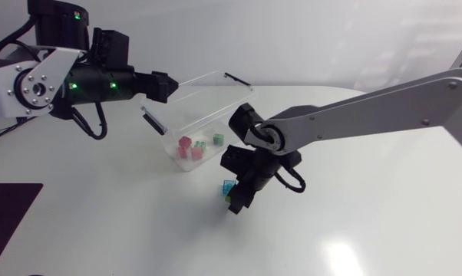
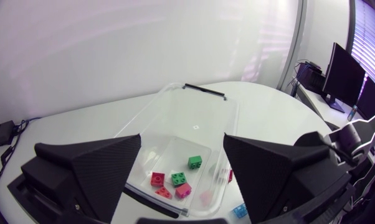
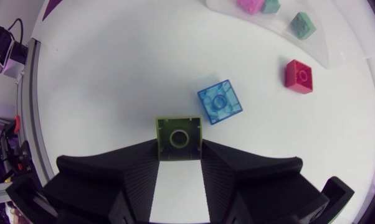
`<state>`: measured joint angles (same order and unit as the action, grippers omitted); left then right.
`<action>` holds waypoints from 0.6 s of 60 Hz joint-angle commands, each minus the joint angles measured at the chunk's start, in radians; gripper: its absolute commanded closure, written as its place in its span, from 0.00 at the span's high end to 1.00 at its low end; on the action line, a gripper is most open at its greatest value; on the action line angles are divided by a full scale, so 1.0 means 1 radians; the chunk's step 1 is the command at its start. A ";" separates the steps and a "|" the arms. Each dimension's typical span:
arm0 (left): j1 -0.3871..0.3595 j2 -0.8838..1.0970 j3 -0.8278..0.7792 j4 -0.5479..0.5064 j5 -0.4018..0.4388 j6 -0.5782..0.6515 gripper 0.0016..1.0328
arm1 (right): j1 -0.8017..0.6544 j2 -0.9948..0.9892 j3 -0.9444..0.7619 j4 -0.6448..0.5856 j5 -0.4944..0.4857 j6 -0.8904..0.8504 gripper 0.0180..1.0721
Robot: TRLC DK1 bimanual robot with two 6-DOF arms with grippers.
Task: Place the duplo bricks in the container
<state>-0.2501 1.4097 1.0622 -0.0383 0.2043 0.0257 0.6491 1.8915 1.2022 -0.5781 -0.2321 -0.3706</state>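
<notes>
Right gripper (image 3: 179, 150) gripped the green brick (image 3: 178, 129), hollow underside toward the wrist, squarish. The arm pitched down on the near side of the container (image 1: 200, 79). Left gripper (image 2: 181, 148) hung with fingers spread.

No text, number, label, brand or sign can be read in any view; nothing legible stands on any surface shown.

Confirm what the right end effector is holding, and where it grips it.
The right end effector holds the lime green brick, pinched at its fingertips by two opposite side walls.
</notes>
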 commanded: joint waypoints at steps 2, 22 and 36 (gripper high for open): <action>0.011 -0.058 -0.064 0.006 -0.003 -0.009 0.89 | -0.014 -0.088 0.005 -0.034 -0.003 0.001 0.15; 0.012 -0.209 -0.234 0.005 -0.003 0.022 0.89 | -0.082 -0.126 0.286 -0.060 0.005 0.091 0.16; -0.083 -0.242 -0.358 0.000 -0.003 0.057 0.89 | -0.097 -0.009 0.514 -0.063 0.024 0.137 0.16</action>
<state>-0.2939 1.1896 0.7589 -0.0399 0.2012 0.0586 0.5541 1.8164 1.6535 -0.6300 -0.2146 -0.2646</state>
